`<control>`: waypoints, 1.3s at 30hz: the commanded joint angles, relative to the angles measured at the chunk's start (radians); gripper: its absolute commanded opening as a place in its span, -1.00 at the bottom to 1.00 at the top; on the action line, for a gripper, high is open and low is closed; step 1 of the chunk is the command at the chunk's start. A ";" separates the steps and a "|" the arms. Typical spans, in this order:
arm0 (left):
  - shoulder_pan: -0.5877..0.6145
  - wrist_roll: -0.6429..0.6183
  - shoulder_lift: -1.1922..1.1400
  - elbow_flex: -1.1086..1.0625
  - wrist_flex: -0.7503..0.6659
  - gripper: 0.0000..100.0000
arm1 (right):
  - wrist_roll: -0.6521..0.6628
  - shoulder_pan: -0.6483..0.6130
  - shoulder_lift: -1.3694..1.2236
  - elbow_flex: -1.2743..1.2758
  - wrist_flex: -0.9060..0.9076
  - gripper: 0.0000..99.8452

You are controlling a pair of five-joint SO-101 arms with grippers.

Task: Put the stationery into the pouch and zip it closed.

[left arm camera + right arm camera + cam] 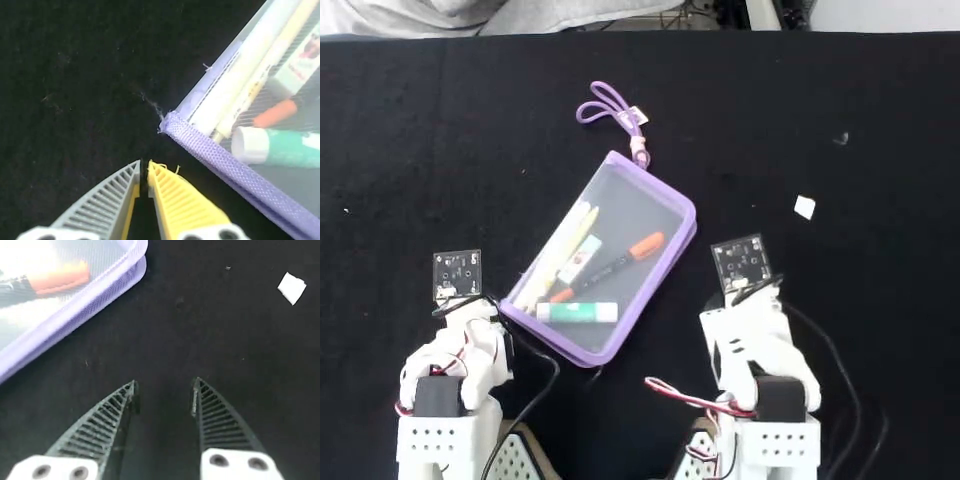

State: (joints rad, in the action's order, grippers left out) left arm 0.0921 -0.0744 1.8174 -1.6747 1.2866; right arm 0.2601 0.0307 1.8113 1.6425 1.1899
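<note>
Black table (880, 120): L gripper (144, 171) just off pouch (220, 159) corner.

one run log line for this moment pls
stationery inside pouch | left gripper shut, empty, near pouch corner | right gripper open, empty, beside pouch

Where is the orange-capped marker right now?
In the high view, the orange-capped black marker lies inside the clear purple-trimmed pouch, beside the green-and-white glue stick.

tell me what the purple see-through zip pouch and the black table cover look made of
Purple see-through zip pouch: likely fabric edging with a clear plastic window backed by fine mesh; the border shows a woven grain and frayed threads. Black table cover: seemingly matte cloth, with no glare and lint specks clinging.
</note>
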 commanded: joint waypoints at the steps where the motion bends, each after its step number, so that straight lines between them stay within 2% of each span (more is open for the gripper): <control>1: 0.005 0.011 0.008 -0.024 -0.011 -0.94 | 0.006 0.011 0.067 0.019 -0.014 -0.66; 7: 0.005 0.011 0.008 -0.024 -0.011 -0.94 | 0.006 0.012 0.059 0.041 -0.009 -0.66; 12: 0.005 0.012 0.008 -0.024 -0.011 -0.94 | 0.006 0.018 0.065 0.041 0.107 -0.66; 21: 0.004 0.014 0.008 -0.024 -0.011 -0.94 | 0.006 0.267 0.061 0.041 0.106 -0.66; 26: 0.004 0.014 0.008 -0.024 -0.011 -0.94 | 0.005 0.351 0.062 0.042 0.106 -0.66; 39: 0.004 0.015 0.008 -0.024 -0.011 -0.94 | 0.006 0.358 0.062 0.042 0.106 -0.66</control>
State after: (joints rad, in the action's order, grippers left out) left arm 0.0921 -0.0652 1.8174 -1.6763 1.2866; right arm 0.2601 0.3744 1.8113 1.6870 1.2896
